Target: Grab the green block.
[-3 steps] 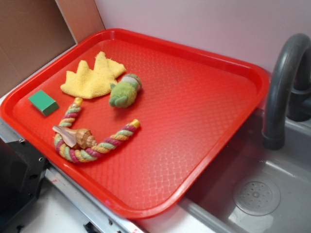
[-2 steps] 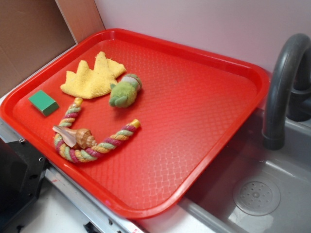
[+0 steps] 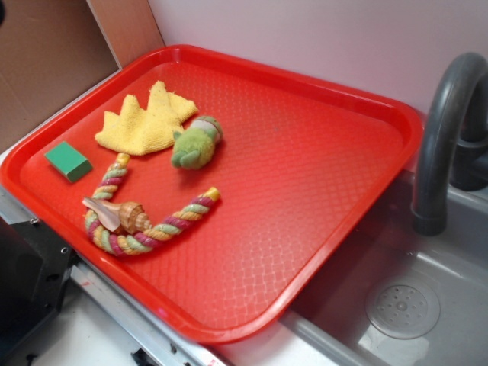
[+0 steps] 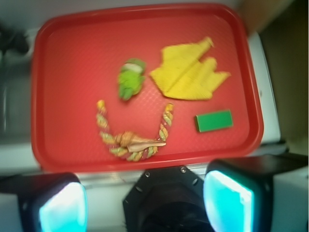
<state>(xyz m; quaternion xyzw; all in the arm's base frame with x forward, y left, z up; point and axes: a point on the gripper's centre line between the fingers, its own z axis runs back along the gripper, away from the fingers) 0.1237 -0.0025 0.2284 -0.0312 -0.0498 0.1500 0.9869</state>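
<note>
Two teal-padded fingers (image 4: 227, 205) of the gripper (image 4: 145, 203) fill the bottom of the wrist view, spread wide apart with nothing between them, high above the near edge of a red tray (image 4: 145, 19). The gripper does not appear in the exterior view. On the tray, the green block (image 4: 214, 121) lies flat near the corner, apart from everything else; in the exterior view the same green block (image 3: 69, 161) sits at the tray's left corner, just inside the rim. Near it is a yellow cloth (image 4: 189, 75) with pointed edges, spread flat. Just beside the cloth lies a fuzzy green plush toy (image 4: 130, 79), touching the cloth's edge in the exterior view. A multicolored rope (image 4: 108, 140) curves in a U shape, and a brown seashell (image 4: 137, 141) rests on its bend. Beyond the tray, a grey sink (image 3: 427, 305) with a round drain and a dark grey faucet (image 3: 446, 130) stand at the right in the exterior view.
</note>
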